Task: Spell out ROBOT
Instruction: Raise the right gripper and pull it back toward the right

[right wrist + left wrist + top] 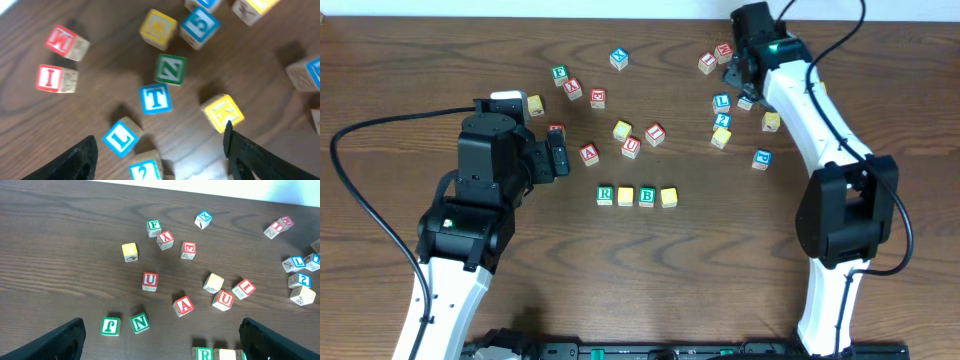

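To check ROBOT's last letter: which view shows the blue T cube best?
Right wrist view: the T cube lies central, its letter large and clear. Overhead, the right arm seems to hide it. The left wrist view shows blue cubes at its right edge, an L and a 2 among them.

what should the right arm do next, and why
Probably ease the open right gripper forward and down over the blue T cube. The row reads R, yellow, B, yellow, with only the T missing. That cube lies just ahead of the gripper, close to a green cube.
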{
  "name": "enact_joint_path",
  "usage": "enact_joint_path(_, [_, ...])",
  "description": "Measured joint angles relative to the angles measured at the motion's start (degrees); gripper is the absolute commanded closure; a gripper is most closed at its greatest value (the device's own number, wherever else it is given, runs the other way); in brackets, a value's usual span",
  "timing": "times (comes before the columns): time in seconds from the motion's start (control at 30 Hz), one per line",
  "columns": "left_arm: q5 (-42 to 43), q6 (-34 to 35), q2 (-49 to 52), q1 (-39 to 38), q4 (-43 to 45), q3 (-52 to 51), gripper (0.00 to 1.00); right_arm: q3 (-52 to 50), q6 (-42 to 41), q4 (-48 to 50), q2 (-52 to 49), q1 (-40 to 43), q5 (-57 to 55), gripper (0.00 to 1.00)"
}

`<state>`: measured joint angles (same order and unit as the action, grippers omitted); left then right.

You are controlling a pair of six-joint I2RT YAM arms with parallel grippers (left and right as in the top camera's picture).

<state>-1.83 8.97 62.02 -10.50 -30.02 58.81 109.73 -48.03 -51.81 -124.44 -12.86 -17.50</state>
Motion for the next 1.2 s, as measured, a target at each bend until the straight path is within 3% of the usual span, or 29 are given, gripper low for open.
enact_joint_path(0.57, [0.0,0.0,0.0,0.0,0.0,0.0,0.04,0.0,1.4,-0.7,-4.3,1.4,7.6,0.25])
enact_joint_path(1.2, [0.0,0.0,0.0,0.0,0.0,0.0,0.03,0.0,5.0,5.8,-5.0,2.4,5.1,0.27])
